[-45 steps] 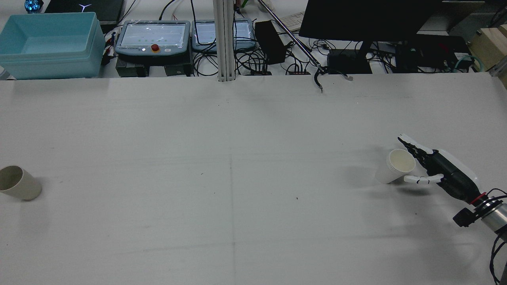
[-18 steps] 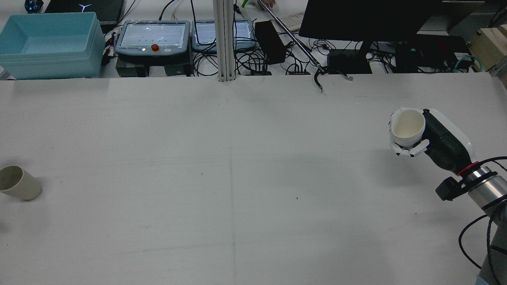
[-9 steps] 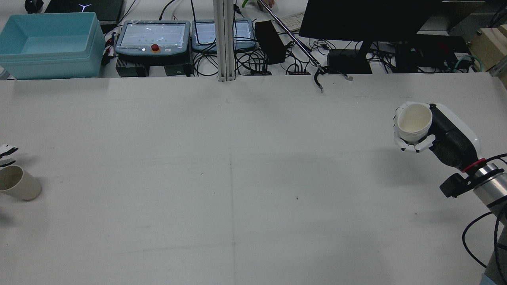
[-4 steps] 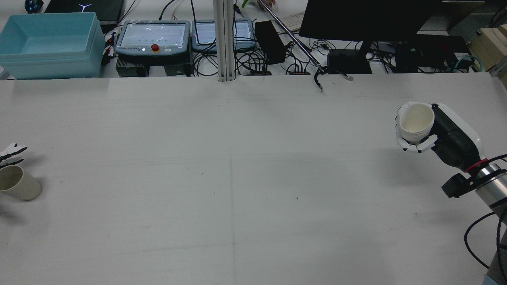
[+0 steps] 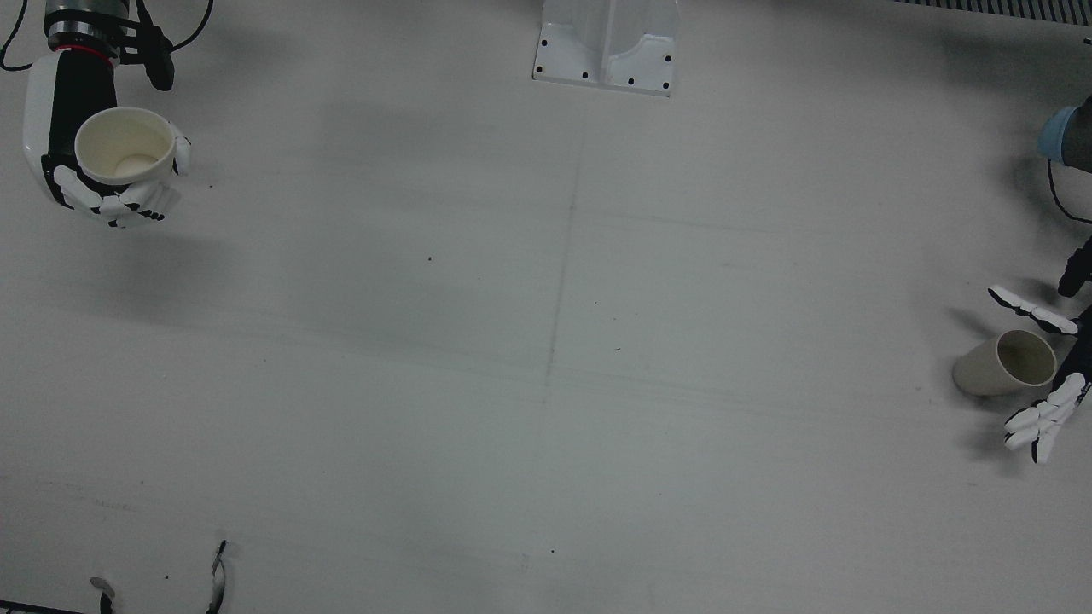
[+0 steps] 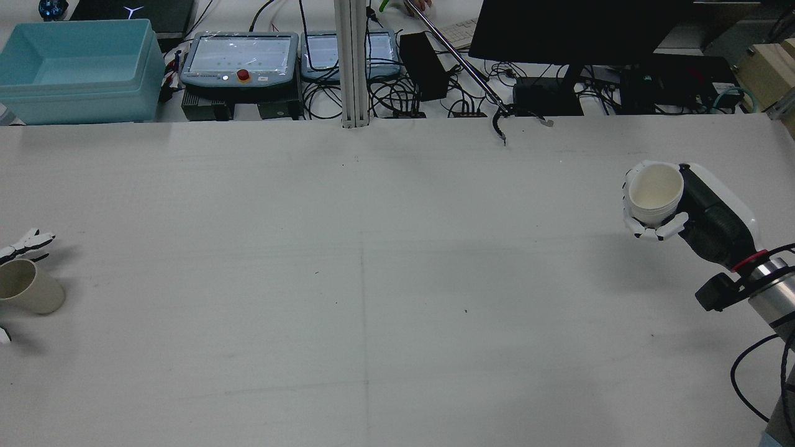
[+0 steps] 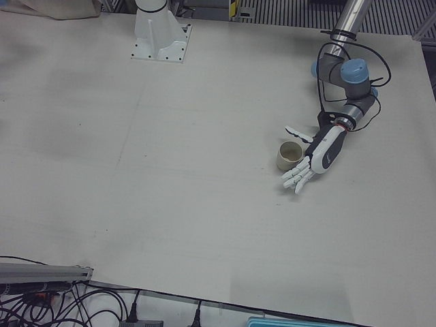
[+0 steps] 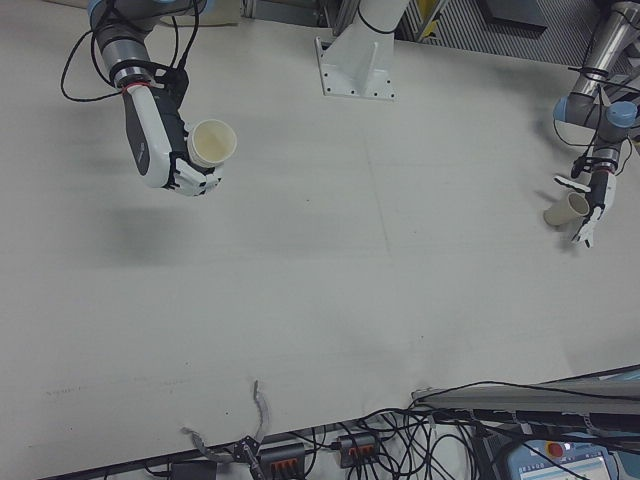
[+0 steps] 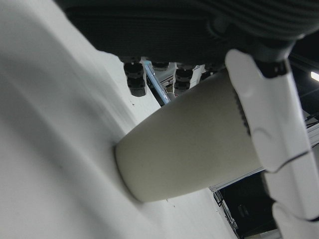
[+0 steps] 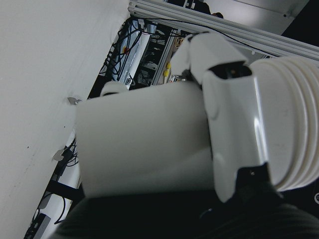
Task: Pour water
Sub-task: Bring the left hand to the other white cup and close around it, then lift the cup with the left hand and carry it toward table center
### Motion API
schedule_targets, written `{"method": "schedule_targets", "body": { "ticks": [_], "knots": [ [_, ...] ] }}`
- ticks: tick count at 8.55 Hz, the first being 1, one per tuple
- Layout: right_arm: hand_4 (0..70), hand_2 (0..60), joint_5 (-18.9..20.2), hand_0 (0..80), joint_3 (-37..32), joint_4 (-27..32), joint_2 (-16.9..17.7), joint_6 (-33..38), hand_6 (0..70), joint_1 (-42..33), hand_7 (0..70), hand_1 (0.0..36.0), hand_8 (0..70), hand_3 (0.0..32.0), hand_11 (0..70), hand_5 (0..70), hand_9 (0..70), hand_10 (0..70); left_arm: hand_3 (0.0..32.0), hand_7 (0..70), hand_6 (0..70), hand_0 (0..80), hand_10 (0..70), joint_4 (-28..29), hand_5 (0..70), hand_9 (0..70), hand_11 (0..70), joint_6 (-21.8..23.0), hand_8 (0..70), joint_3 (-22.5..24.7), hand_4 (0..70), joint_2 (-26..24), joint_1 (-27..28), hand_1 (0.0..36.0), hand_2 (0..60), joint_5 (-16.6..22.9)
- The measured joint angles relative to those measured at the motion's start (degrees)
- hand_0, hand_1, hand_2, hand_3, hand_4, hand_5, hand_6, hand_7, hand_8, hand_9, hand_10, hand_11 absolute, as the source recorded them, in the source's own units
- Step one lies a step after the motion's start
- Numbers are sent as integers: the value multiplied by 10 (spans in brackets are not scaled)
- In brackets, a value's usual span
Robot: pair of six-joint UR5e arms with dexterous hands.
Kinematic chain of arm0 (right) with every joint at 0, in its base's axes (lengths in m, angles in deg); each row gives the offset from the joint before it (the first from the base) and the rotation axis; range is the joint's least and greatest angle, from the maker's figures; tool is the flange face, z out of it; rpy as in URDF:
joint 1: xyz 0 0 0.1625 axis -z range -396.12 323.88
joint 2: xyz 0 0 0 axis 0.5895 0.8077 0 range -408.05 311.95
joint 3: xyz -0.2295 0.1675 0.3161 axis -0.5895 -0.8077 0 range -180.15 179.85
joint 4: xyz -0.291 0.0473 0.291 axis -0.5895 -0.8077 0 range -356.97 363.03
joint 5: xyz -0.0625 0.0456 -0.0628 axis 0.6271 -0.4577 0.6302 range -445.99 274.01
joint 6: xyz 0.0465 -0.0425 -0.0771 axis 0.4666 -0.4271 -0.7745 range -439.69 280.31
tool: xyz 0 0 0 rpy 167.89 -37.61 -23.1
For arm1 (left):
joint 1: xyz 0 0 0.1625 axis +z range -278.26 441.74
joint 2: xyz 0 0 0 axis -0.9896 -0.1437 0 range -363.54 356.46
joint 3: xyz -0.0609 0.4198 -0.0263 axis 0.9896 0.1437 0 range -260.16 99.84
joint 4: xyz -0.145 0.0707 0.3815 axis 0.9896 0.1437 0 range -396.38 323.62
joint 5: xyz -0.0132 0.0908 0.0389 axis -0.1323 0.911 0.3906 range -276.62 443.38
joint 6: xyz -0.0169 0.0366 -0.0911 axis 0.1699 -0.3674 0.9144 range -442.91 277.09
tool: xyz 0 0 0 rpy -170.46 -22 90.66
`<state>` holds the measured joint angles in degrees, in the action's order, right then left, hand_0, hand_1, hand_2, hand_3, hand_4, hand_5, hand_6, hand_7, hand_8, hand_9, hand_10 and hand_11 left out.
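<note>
Bracketing the upright beige paper cup [image 5: 1002,365], our spread, empty left hand [image 5: 1048,375] flanks it; our right hand [image 5: 107,183] grips a white paper cup [image 5: 124,158] far across the table.

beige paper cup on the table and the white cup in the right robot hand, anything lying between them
Nothing. The front view shows only bare white table between the beige paper cup standing at the left robot hand and the white ribbed cup held by the right robot hand.
</note>
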<state>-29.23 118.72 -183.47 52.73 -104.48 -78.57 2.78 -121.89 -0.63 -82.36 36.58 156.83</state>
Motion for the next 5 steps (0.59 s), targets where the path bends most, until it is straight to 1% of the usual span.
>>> {"method": "schedule_targets", "body": {
  "ticks": [1,2,3,4,5],
  "knots": [
    [275,600,0,800,0,0,1,0,700,-1,700,360,700,0,700,700,700,700,0,143,94,565,101,1,477,37,163,1,11,0,367,-2,2,121,0,-1],
    [274,600,0,800,0,0,3,1,700,-2,700,360,700,0,700,700,700,700,0,163,106,577,106,4,700,46,167,4,17,1,519,-3,2,135,0,-3],
    [270,600,0,800,0,0,6,2,700,-4,700,360,700,0,700,700,700,700,0,186,128,576,112,8,700,66,171,8,33,5,688,-4,2,143,32,-5],
    [273,600,0,800,0,0,8,3,700,-6,700,360,700,0,700,700,700,700,0,206,163,589,122,6,700,90,183,11,55,11,700,-4,2,155,80,-7],
    [274,600,0,800,-1,0,9,4,700,-9,700,360,700,0,700,695,700,700,0,221,190,627,137,-1,700,110,208,16,74,19,700,-4,2,246,335,-8]
  ]
}}
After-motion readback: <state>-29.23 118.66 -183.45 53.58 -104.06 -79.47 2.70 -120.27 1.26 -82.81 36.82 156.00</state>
